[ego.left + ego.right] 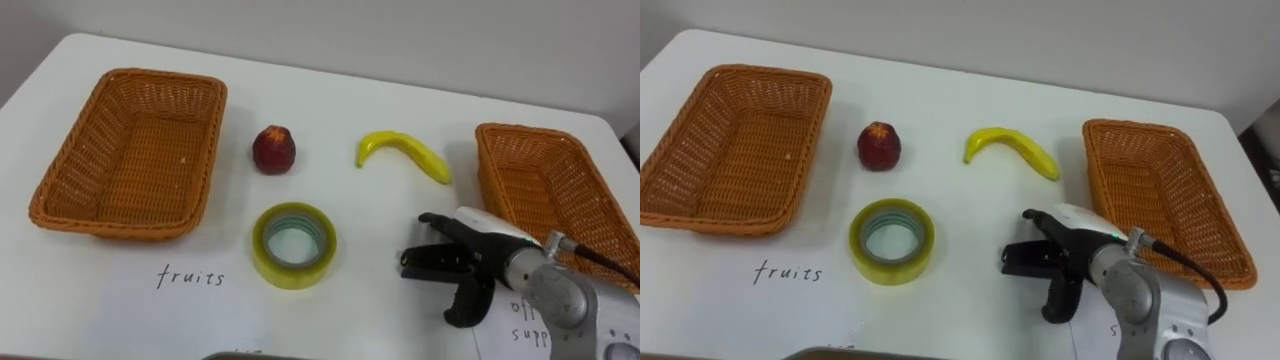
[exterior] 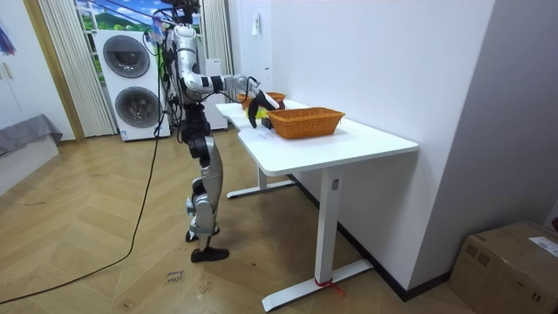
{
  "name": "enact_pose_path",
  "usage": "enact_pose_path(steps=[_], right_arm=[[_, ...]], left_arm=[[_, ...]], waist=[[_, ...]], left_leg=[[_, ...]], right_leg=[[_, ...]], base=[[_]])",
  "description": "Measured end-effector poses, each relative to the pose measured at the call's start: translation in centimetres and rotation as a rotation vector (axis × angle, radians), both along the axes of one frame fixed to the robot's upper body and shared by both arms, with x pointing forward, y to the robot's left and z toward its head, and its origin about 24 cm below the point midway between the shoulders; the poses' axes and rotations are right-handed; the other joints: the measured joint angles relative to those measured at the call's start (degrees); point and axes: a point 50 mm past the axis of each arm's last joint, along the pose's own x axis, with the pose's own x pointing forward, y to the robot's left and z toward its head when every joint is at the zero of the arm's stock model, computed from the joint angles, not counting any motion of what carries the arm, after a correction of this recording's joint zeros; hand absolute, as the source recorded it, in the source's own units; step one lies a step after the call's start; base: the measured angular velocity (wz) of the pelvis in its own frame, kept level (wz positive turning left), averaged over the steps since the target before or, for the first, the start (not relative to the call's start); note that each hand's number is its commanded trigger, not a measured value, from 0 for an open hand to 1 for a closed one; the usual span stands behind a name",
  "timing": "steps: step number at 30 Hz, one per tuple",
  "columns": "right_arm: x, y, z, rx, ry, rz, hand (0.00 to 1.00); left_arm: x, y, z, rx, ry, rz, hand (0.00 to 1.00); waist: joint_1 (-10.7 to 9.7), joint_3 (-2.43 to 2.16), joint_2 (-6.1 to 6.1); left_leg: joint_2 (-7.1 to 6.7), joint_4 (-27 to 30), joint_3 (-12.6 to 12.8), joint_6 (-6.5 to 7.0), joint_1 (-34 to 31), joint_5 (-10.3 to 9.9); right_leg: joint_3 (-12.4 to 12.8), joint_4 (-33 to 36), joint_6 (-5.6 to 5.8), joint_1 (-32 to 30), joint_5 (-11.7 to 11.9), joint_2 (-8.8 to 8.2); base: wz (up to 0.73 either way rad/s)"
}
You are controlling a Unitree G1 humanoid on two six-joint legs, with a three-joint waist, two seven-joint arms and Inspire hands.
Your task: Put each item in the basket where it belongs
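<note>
The white table point(image 1: 335, 105) carries a left basket point(image 1: 112, 227), right basket point(image 1: 548, 178), red fruit point(image 1: 273, 150), banana point(image 1: 405, 152) and tape roll point(image 1: 291, 275).

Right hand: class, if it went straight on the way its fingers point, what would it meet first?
Probably the tape roll. The right hand, open, points leftward over the table, and the roll lies next in that line; the hand is low, close to the table top.
</note>
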Motion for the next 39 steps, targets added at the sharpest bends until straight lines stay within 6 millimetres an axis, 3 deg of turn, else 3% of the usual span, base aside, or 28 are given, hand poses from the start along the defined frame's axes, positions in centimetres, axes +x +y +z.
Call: enact_pose_path(steps=[9,10,11,39], right_arm=[[0.1,-0.3,-0.5,-0.007,-0.009,-0.030,0.00],[0.1,-0.3,-0.5,-0.007,-0.010,-0.032,0.25],[0.1,-0.3,-0.6,-0.008,-0.013,-0.033,1.00],[0.9,-0.4,-1.2,0.027,-0.095,-0.070,1.00]], left_arm=[[0.1,-0.2,0.3,0.002,-0.038,-0.018,0.00],[0.2,-0.2,0.3,0.001,-0.040,-0.019,0.00],[0.4,-0.3,0.3,-0.001,-0.043,-0.021,0.00],[1.1,-0.9,0.3,-0.026,-0.066,-0.031,0.00]], waist=[[0.4,-0.16,-0.16],[0.4,-0.17,-0.17],[0.4,-0.18,-0.18],[0.3,-0.29,0.11]], left_leg=[[0.02,0.2,-0.1,0.00,0.0,0.0],[0.02,0.2,-0.1,0.00,0.0,0.0],[0.02,0.2,-0.1,0.00,0.0,0.0],[0.10,0.5,-0.2,0.00,-0.3,0.0]], right_leg=[[-0.5,0.1,-0.01,0.1,0.1,-0.06],[-0.5,0.1,-0.01,0.1,0.1,-0.06],[-0.6,0.1,0.01,0.1,0.1,-0.08],[-1.5,0.0,0.00,0.0,0.3,-0.09]], base=[[0.00],[0.00],[0.00],[0.00]])
